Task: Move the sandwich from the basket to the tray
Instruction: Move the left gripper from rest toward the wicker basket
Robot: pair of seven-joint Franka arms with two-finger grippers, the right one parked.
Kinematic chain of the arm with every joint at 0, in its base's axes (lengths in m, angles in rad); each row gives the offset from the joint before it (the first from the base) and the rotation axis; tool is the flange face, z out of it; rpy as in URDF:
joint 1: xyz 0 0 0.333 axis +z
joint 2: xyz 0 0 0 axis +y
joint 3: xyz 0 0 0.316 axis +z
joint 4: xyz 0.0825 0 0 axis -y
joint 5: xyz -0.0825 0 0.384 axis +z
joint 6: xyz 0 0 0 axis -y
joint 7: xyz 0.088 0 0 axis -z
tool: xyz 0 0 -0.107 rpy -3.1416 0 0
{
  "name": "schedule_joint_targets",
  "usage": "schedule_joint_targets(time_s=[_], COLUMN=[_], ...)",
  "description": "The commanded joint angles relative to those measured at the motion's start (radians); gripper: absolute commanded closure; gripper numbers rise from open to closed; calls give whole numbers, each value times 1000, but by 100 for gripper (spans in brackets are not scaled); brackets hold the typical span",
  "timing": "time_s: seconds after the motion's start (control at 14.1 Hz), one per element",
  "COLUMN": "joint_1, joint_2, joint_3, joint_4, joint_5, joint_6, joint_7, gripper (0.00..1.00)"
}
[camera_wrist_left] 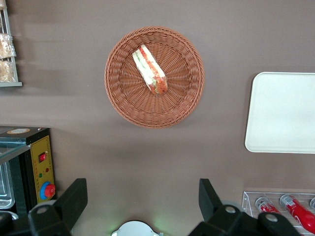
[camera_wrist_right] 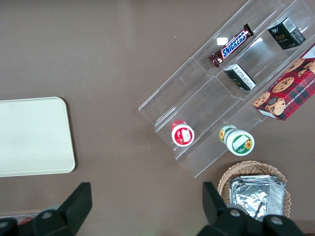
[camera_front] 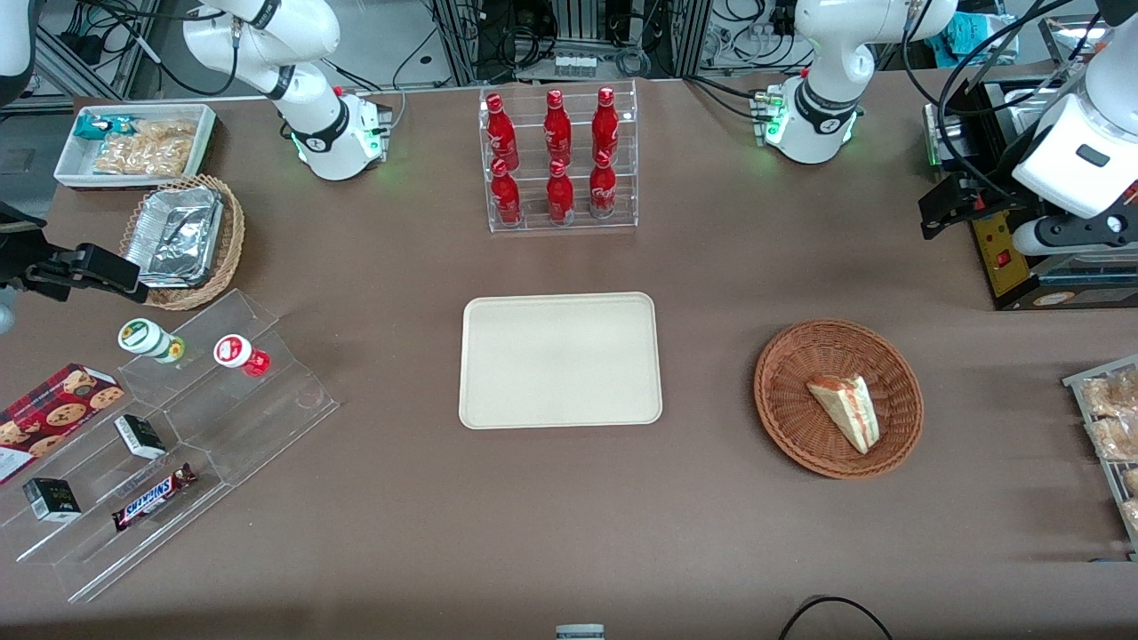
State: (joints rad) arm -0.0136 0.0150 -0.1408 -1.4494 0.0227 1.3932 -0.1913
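The sandwich [camera_front: 845, 409] is a pale bread wedge with red and green filling. It lies in the round reddish-brown basket [camera_front: 782, 356] toward the working arm's end of the table. The cream tray [camera_front: 560, 360] lies flat and bare at the table's middle, beside the basket. My gripper [camera_front: 935, 212] hangs high above the table, farther from the front camera than the basket, and holds nothing. In the left wrist view the gripper [camera_wrist_left: 141, 196] is open, with the sandwich [camera_wrist_left: 150, 70], the basket [camera_wrist_left: 123, 103] and the tray [camera_wrist_left: 283, 113] well below it. The tray also shows in the right wrist view [camera_wrist_right: 29, 137].
A clear rack of red bottles [camera_front: 560, 160] stands farther from the front camera than the tray. A yellow and black device [camera_front: 1005, 258] sits under my gripper. A wire rack of packed snacks [camera_front: 1111, 427] is at the table's edge. A clear stepped stand [camera_front: 178, 427], a foil-filled tan basket [camera_front: 182, 240] and a white snack tray [camera_front: 133, 142] lie toward the parked arm's end.
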Motion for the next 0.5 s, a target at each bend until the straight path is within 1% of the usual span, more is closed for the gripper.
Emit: schedule_joint_targets(time_s=[0.0,0.28,0.43], joint_1=[9,9,11], joint_2=[-3,5,26], joint_3=[-8,-8,-6], joint_4=[17,9,-28], joint_5=[14,3,8], joint_6=[-28,-29,-46], joint_7=[15,-11,-86], gripper=[0,0,0])
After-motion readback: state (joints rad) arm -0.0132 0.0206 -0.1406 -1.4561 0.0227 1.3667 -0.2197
